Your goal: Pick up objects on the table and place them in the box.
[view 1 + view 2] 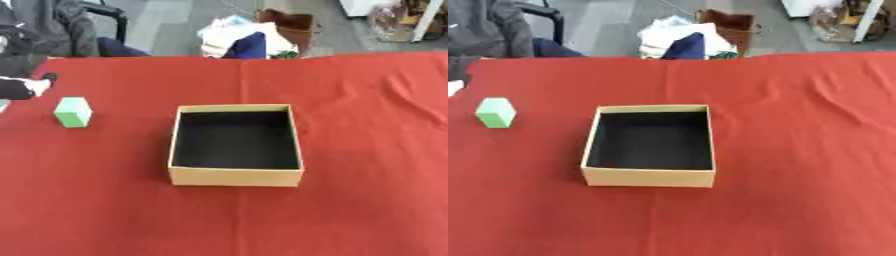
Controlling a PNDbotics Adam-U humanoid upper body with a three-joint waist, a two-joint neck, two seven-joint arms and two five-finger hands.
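Observation:
A small green block (pixel 73 112) stands on the red tablecloth (pixel 367 150) at the left, a short way left of the box and a little farther back. The box (pixel 236 177) is rectangular, tan cardboard, open at the top, with a black inside where nothing shows. It sits near the middle of the table. My right hand shows in neither eye view.
My left gripper, dark with a pale end (pixel 26 86), reaches in at the left edge, behind the green block and apart from it. Beyond the table's far edge are a chair (pixel 103 20), a brown bag (pixel 293 25) and a heap of cloth (pixel 241 42).

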